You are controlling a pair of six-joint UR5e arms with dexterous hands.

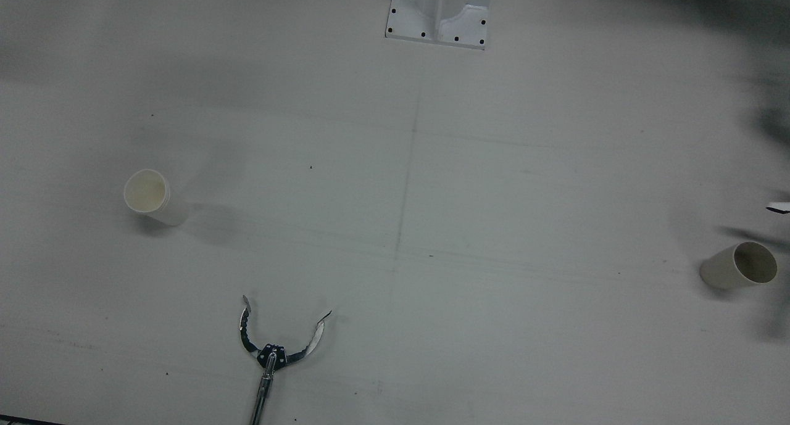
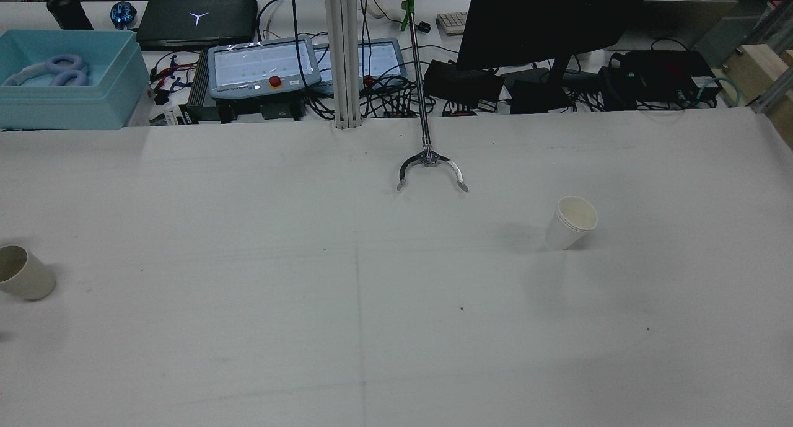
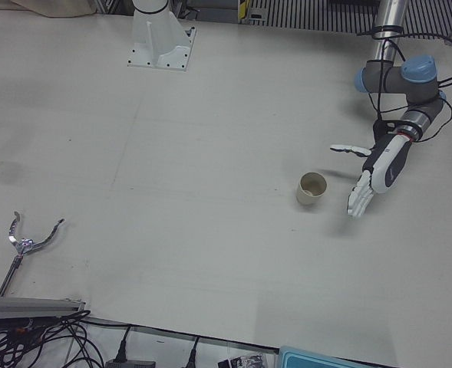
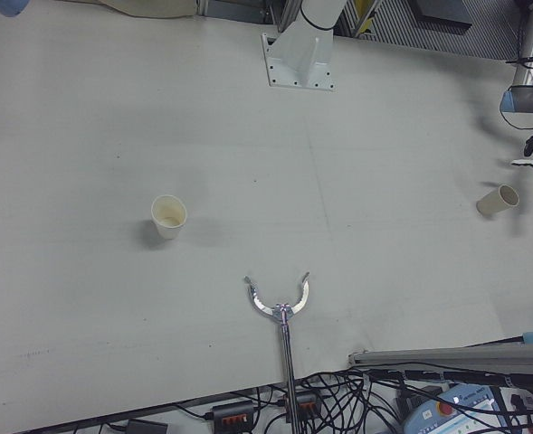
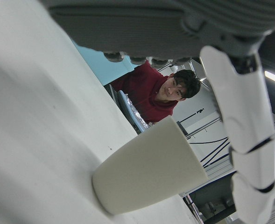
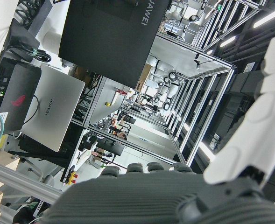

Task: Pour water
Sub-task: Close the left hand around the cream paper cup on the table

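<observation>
On the pale, faintly scuffed matte table (image 1: 506,184), seen from the front view, a white paper cup (image 1: 150,196) stood upright at the left, its round mouth showing a cream inside and fine ridges just under the rim. Toward the near edge lay a metal reaching tool (image 1: 271,345): a thin shiny rod ending in two curved, toothed prongs spread wide apart, touching neither cup. At the top middle sat the flat, bolted white plate of a pedestal (image 1: 438,24). Far to the right stood a second cup (image 1: 739,265), beige and smooth, a tapered tube wider at the mouth, upright with a dull dark hollow.

In the left-front view the left hand (image 3: 379,169) hung just beside that beige cup, on the cup's right, apart from it. Its white segmented fingers (image 3: 360,199) were spread and pointing level toward the near edge, one finger stretched out sideways, the grey palm holding nothing. The left hand view showed the cup's plain matte wall close to a glossy white finger, with a gap between them, and a person in a dark red top beyond the table.

The right hand (image 6: 174,191) appeared only in its own view, as a ribbed grey palm and white fingers against shelving and a dark monitor; whether it was spread or closed could not be told.
</observation>
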